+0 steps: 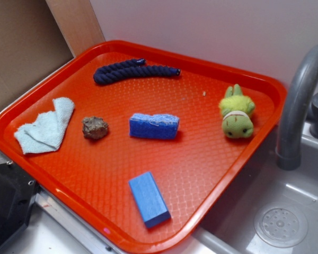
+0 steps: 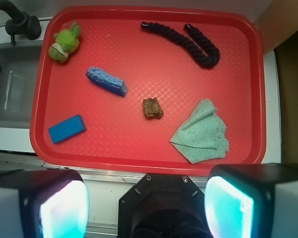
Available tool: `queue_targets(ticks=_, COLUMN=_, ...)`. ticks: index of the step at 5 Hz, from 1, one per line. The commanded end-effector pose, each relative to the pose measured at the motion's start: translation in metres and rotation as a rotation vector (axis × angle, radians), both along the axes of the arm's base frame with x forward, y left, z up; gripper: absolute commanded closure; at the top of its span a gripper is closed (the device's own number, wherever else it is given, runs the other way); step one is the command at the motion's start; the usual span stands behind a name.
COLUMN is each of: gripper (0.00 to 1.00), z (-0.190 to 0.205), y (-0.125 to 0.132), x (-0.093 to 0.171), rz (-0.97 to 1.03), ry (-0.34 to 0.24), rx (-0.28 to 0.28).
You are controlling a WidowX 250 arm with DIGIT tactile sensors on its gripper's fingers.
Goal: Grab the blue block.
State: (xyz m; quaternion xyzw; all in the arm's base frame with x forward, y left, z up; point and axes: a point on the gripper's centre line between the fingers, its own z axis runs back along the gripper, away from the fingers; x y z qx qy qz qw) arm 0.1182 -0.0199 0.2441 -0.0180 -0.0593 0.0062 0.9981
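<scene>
Nearest to the wrist camera you see the pincer (image 2: 148,198) itself: its two fingers (image 2: 49,208) fill the bottom corners of that view, spread wide apart, with nothing between them. It hangs off the near edge of the red tray (image 2: 139,156), above the grey counter strip, not over the tray surface.

From the pincer, you find the blue block (image 2: 66,129) at about 10 o'clock in the wrist view. It lies flat in the tray's near-left corner, tilted a little, well apart from both fingers and touching no other thing. In the exterior view the same block (image 1: 149,199) lies close to the tray's near rim (image 1: 116,241), at 6 o'clock from the tray's middle.

Do not mix it with the blue sponge (image 2: 107,81), which is rougher and lies nearer the middle of the tray, at about 1 o'clock from the block. A brown lump (image 2: 153,108) sits just right of the middle. A pale green cloth (image 2: 201,133) lies crumpled at 1 o'clock from the pincer. A dark blue rope (image 2: 188,42) curves along the far right part. A green plush toy (image 2: 64,44) rests in the far left corner, near the sink (image 2: 10,94) and the faucet (image 2: 15,20).
</scene>
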Motion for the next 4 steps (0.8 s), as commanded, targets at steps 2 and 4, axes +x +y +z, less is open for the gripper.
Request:
queue_targets(ticks=2, gripper=0.0, z=-0.01, y=-0.037, x=0.032, rz=-0.248, ry=-0.039, rx=0.158)
queue_targets(ticks=4, gripper=0.0, z=-0.033, y=-0.125, x=0.048, rz=-0.753, ry=-0.012, rx=0.224)
